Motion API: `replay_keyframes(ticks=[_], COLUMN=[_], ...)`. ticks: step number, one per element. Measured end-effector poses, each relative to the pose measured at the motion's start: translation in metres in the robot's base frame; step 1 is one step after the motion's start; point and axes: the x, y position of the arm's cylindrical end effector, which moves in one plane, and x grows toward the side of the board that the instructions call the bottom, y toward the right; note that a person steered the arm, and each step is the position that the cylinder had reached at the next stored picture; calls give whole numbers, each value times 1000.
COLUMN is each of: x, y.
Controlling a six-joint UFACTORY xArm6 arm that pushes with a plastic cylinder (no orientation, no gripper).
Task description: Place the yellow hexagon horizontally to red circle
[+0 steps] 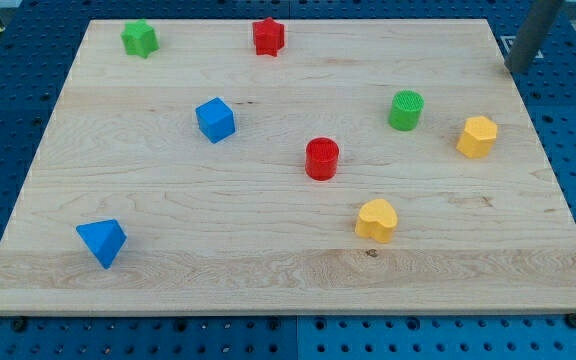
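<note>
The yellow hexagon (477, 136) sits near the board's right edge. The red circle (321, 159) is in the middle of the board, to the hexagon's left and slightly lower. A green circle (405, 110) lies between them, a little higher. My tip (515, 70) is at the view's top right, just off the board's right edge, above and to the right of the yellow hexagon and apart from every block.
A yellow heart (376, 220) lies below and right of the red circle. A red star (268, 37) and a green star (139, 39) sit near the top edge. A blue cube (215, 120) and a blue triangle (102, 242) are on the left. The wooden board (268, 270) rests on a blue pegboard.
</note>
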Motion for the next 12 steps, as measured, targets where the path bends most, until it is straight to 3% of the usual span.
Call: replay_keyframes(ticks=[1, 6, 8, 12], x=[43, 115, 85, 104], y=[-28, -69, -88, -115])
